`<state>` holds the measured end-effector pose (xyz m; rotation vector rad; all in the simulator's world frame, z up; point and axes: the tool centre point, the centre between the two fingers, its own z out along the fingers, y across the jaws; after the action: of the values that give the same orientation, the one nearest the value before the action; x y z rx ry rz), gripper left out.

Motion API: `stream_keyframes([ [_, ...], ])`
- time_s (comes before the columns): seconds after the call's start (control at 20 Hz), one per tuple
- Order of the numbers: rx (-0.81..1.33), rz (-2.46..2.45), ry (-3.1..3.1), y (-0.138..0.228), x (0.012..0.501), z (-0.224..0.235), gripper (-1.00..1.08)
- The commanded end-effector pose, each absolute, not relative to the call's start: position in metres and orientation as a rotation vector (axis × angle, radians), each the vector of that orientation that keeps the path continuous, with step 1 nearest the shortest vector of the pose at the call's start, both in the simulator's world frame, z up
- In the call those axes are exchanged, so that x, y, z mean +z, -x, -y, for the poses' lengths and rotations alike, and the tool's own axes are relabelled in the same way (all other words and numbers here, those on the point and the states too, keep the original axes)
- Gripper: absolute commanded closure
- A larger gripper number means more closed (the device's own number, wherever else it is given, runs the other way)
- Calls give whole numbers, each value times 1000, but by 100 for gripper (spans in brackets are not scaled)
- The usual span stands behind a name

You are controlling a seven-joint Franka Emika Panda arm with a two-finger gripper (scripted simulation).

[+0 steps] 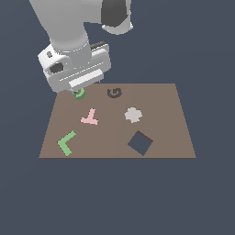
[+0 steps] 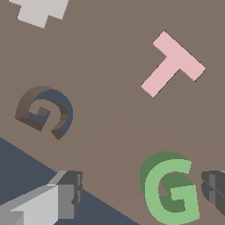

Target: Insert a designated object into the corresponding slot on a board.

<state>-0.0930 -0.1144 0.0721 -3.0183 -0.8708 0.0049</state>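
On the brown board point(image 1: 156, 98), the open, empty gripper point(image 2: 140, 193) should centre and close on the green G point(image 2: 171, 189); its slot point(image 1: 114, 93) lies at three o'clock in the exterior view.

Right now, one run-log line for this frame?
phase: pre-grasp | tool: open, astride bright-green G-shaped block | block: on flat brown board, not gripped | dark G-shaped slot: empty

gripper point(image 1: 79, 88) hides part of the green g point(image 1: 80, 94).
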Motion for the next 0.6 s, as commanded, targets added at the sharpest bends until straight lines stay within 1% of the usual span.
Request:
stream_keyframes([
  [0.0,3,932,3000,95,66,125,-92],
  [0.55,0,1081,2950,98,50,154,-92],
])
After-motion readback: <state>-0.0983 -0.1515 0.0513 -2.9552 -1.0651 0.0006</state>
